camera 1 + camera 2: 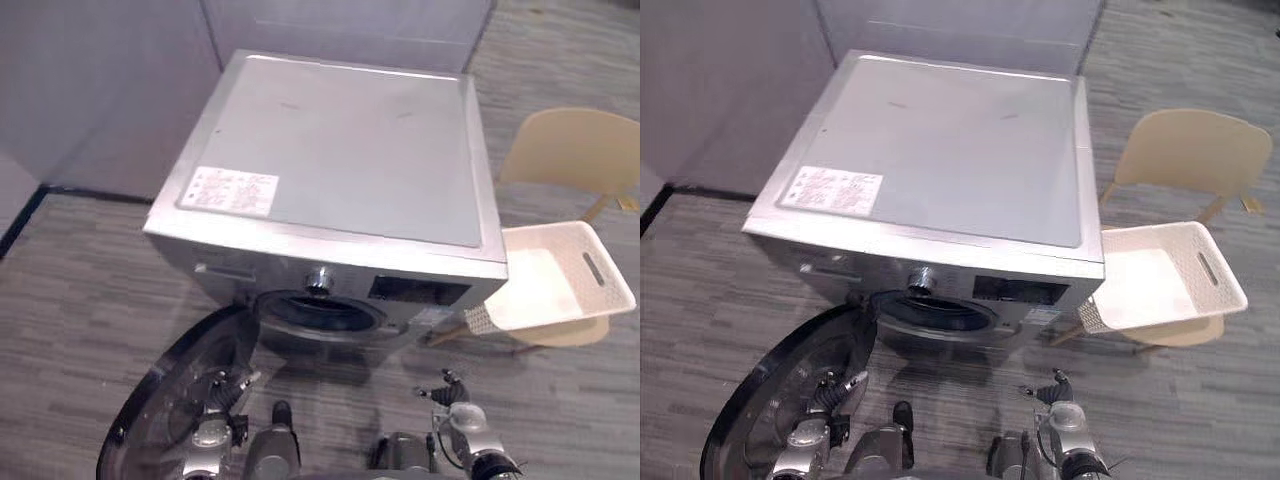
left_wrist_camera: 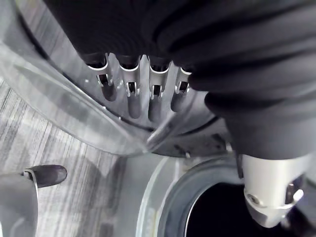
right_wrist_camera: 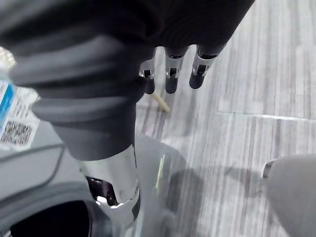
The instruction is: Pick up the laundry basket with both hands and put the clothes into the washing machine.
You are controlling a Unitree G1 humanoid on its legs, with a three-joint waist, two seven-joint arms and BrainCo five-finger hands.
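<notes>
**Both hands free, basket on the chair**

You have the silver-grey front-loading washing machine [image 1: 340,150] straight ahead, its round glass door [image 1: 165,405] swung open toward 7 o'clock of the dark drum opening [image 1: 325,312]. What lies inside the drum cannot be made out.

The white perforated plastic laundry basket [image 1: 612,285] sits at 3 o'clock of the machine, resting on the seat of a beige moulded chair [image 1: 570,150], well apart from both hands.

Your left hand [image 1: 212,432] is low at 7 o'clock, its fingers [image 2: 133,101] straight, grasping nothing and close to the door glass; contact cannot be judged. Your right hand [image 1: 465,418] is at 5 o'clock, fingers [image 3: 171,81] relaxed and empty above the grey striped carpet [image 1: 80,280].
</notes>
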